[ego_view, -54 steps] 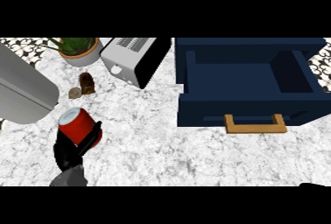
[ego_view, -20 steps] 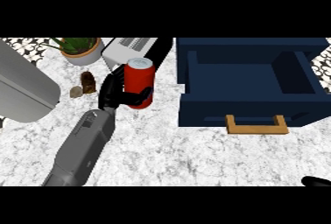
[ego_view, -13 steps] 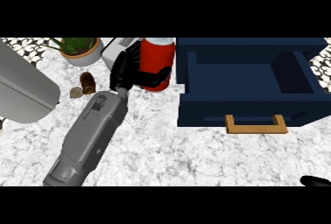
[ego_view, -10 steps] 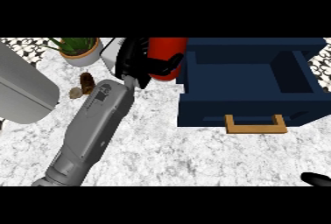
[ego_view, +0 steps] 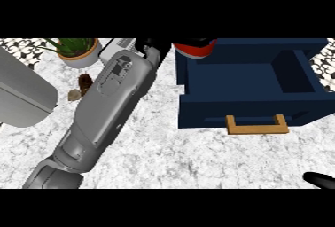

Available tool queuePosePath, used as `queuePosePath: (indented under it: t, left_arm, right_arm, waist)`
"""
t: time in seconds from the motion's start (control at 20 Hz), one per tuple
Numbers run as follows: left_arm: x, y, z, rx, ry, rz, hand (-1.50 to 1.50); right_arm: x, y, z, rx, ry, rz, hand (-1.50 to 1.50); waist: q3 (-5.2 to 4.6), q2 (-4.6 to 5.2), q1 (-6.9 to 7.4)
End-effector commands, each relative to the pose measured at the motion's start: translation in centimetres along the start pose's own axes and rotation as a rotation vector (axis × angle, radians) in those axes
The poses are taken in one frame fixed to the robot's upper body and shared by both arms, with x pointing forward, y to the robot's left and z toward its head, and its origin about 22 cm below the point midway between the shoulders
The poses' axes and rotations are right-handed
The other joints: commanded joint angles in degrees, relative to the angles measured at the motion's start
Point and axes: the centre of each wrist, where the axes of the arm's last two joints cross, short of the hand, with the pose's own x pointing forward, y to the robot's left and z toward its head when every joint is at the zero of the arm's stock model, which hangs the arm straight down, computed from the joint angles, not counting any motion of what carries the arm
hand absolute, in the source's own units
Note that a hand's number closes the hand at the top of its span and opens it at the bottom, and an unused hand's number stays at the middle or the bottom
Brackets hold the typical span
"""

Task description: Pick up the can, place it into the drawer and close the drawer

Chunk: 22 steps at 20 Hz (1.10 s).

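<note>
Only the lower part of the red can [ego_view: 195,48] shows, at the picture's top edge over the left wall of the open navy drawer [ego_view: 252,104]. My left hand [ego_view: 156,45] is curled round it, mostly cut off by the top edge, with the grey forearm stretching up from the lower left. The drawer has a tan handle [ego_view: 256,125] at its front, and I see nothing in it. My right hand [ego_view: 319,179] shows only as a black tip at the lower right corner.
A potted plant [ego_view: 76,51] stands at the back left, beside a white toaster [ego_view: 119,44] partly hidden by my forearm. A grey rounded appliance [ego_view: 21,95] fills the left edge. Small brown items [ego_view: 82,85] lie on the marble counter [ego_view: 170,155].
My left hand lifted the can off the counter and carried it up and right, from the left front to the drawer's left wall. The forearm has stretched out after it.
</note>
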Motion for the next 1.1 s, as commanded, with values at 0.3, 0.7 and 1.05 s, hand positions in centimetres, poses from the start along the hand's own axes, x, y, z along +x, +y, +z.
queuePosePath:
  t: [0.3, 0.7, 1.05]
  left_arm:
    - [3.6, -4.4, -1.9, -0.006, 0.028, -0.049, 1.50]
    - [5.0, -5.5, -3.3, 0.026, 0.039, -0.108, 1.50]
    - [5.2, -6.2, -3.4, 0.109, 0.048, -0.135, 1.50]
  right_arm:
    - [-0.6, -0.7, 0.2, 0.014, -0.014, -0.006, -1.50]
    - [1.4, 1.1, -1.4, 0.045, -0.037, -0.018, -1.50]
    - [2.3, 0.8, -2.9, 0.055, -0.042, -0.010, -1.50]
  waist:
    - [0.05, 0.31, -1.54]
    - [0.07, 1.16, -3.23]
    - [0.09, 1.12, -3.79]
